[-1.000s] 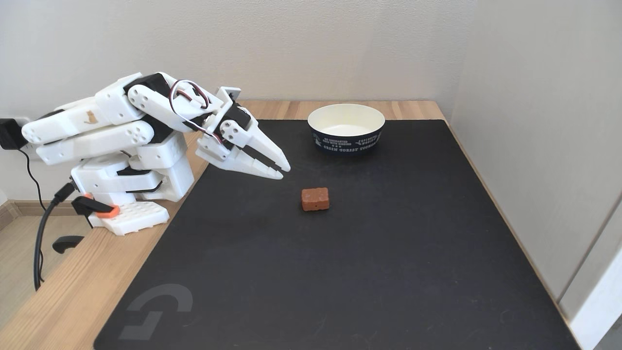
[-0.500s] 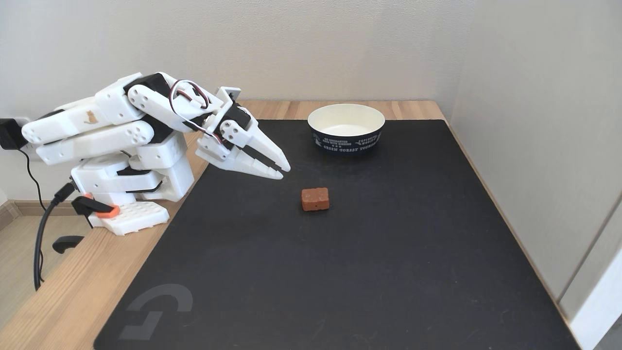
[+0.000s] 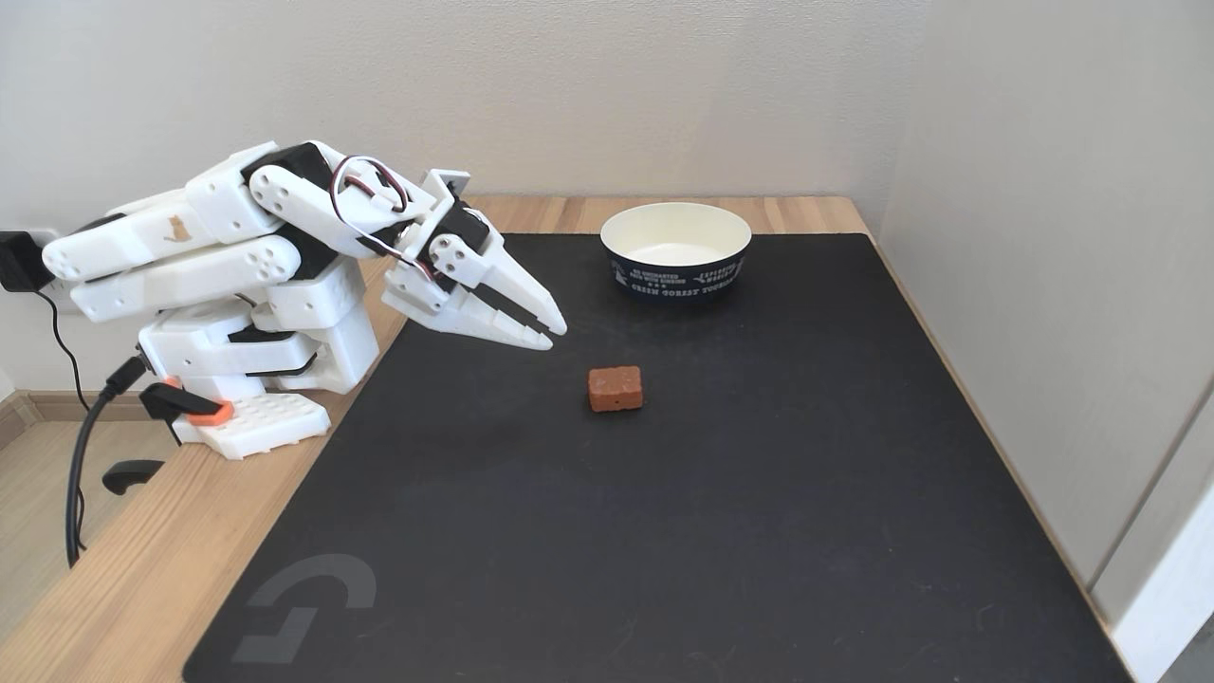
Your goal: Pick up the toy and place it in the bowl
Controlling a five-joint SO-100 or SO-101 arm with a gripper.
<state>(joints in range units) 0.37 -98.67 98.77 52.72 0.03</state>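
While the tool [image 3: 555, 336] hangs closed and empty, the toy [image 3: 615, 389] sits mid-mat.

Likely a home desk [image 3: 123, 569]: wood top, black mat [image 3: 664, 522]

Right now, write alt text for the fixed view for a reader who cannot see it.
A white robot arm folded at the left holds its gripper, fingers nearly together, just above a black mat, short of a small reddish-brown toy lying on the mat. Behind the toy stands an empty navy paper bowl with a cream inside, on a wooden table against pale walls.
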